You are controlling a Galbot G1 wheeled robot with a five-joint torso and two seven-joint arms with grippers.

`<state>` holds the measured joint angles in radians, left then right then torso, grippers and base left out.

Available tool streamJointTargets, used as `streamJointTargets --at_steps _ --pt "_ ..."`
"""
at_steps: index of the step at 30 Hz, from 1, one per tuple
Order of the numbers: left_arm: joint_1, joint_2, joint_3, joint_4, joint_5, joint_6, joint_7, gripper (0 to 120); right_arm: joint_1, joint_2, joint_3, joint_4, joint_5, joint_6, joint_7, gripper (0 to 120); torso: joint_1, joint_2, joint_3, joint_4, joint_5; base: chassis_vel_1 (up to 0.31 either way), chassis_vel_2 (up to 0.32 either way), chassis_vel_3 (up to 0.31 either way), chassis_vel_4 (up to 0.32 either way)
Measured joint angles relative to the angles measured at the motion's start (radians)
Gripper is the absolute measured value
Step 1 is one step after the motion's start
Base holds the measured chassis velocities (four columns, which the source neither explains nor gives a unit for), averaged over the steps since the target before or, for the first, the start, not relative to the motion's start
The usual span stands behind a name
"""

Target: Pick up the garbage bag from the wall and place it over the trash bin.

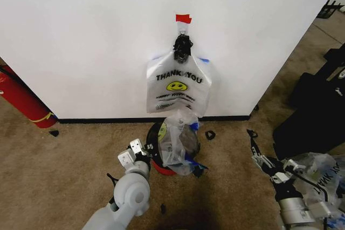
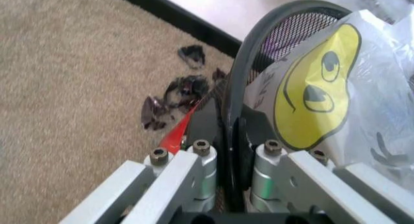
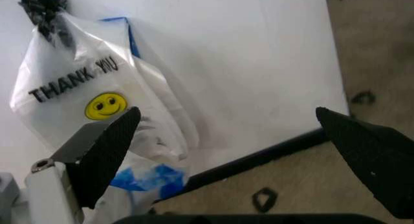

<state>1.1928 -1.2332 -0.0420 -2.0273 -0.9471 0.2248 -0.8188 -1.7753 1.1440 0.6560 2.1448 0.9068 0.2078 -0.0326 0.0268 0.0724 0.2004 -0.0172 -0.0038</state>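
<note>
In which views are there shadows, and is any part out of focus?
Head view: a dark shadow lies on the carpet below the trash bin. Left wrist view: the left gripper looks sharp, as does the bin's mesh. Right wrist view: the right gripper fingers are dark and blurred; the garbage bag is evenly lit.

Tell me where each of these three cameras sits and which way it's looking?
Head view: high on the robot, looking down at the wall, the hanging garbage bag and the trash bin; both arms show.
Left wrist view: on the left arm, facing the bin's rim; the left gripper grips it.
Right wrist view: on the right arm, facing the wall and bag; the open right gripper shows.
Head and right wrist views share the hanging bag.
</note>
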Motion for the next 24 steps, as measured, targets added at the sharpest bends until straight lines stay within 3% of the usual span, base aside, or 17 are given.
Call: streamJointTargets --at_steps 9,18,24 --pt "0.012 -0.052 -0.036 0.041 -0.003 -0.016 0.000 4 0.014 -0.024 -0.034 -0.013 0.046 -0.027 0.006 100 0.000 0.000 0.000 0.0000 0.0000 0.000 0.000 0.000 0.000" --pt "0.031 -0.062 -0.039 0.039 -0.005 -0.009 0.024 4 0.032 -0.020 -0.053 -0.027 0.030 -0.028 0.009 100 0.000 0.000 0.000 0.0002 0.0000 0.000 0.000 0.000 0.000" --pt "0.037 -0.052 -0.044 0.013 0.004 0.032 0.038 26 0.048 -0.033 -0.053 -0.036 0.082 -0.063 -0.018 100 0.000 0.000 0.000 -0.0004 -0.0005 0.000 0.000 0.000 0.000"
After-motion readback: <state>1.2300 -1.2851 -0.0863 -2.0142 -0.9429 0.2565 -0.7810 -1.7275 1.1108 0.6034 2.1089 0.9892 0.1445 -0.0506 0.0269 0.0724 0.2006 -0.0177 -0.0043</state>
